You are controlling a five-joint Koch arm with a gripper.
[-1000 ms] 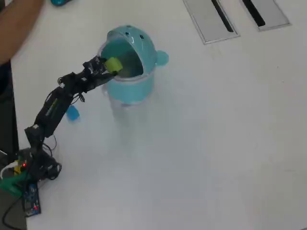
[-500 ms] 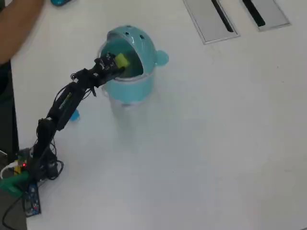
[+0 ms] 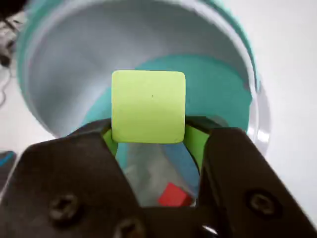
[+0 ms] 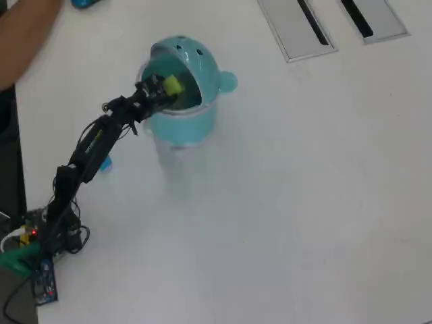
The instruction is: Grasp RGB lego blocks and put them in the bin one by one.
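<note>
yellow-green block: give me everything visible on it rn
The yellow-green block is a small cube-like piece of smooth, matte-looking plastic with rounded corners; one flat square face shows near the middle of the wrist view, with no studs showing. It is clamped between the black jaws of the gripper, which press on its lower sides. It is held above the open mouth of the teal bin, not touching the rim. In the overhead view it shows as a tiny bright spot at the arm's tip.

Two grey slotted panels lie on the white table.
</note>
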